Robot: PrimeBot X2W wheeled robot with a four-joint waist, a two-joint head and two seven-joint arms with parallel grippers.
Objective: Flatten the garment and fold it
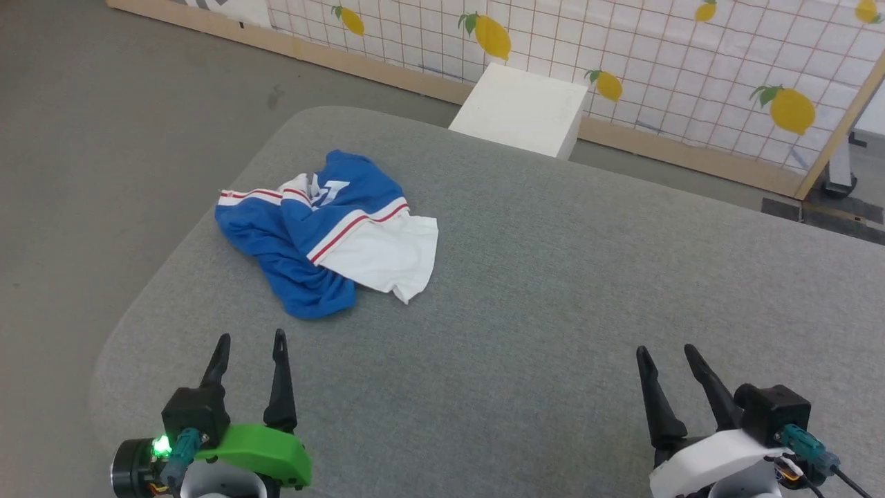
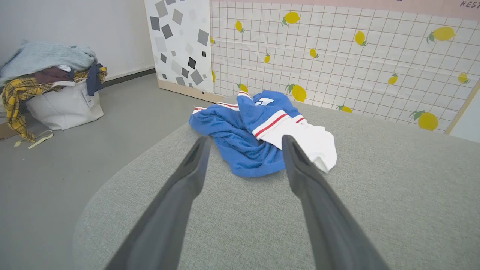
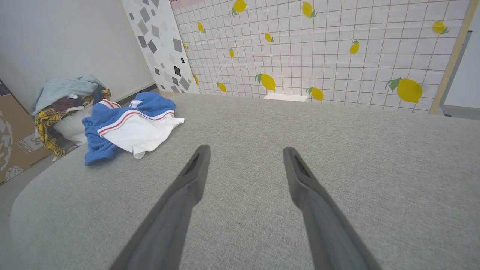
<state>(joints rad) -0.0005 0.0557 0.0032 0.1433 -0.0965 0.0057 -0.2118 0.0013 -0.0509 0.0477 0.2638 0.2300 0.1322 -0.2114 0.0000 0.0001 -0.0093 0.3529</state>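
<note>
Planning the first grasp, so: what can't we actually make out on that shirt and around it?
1. Head view: the garment is bunched; its own folds hide most of the white lettering and the collar.
2. Left wrist view: a finger of the left tool covers part of the white sleeve.
3. Right wrist view: the cardboard box is cut off by the left edge.

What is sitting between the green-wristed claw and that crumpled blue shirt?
Nothing visible. A bare stretch of the grey fabric-covered table separates the left claw from the crumpled jersey T-shirt. The claw's fingers are spread, pointing toward the shirt and not touching it.
</note>
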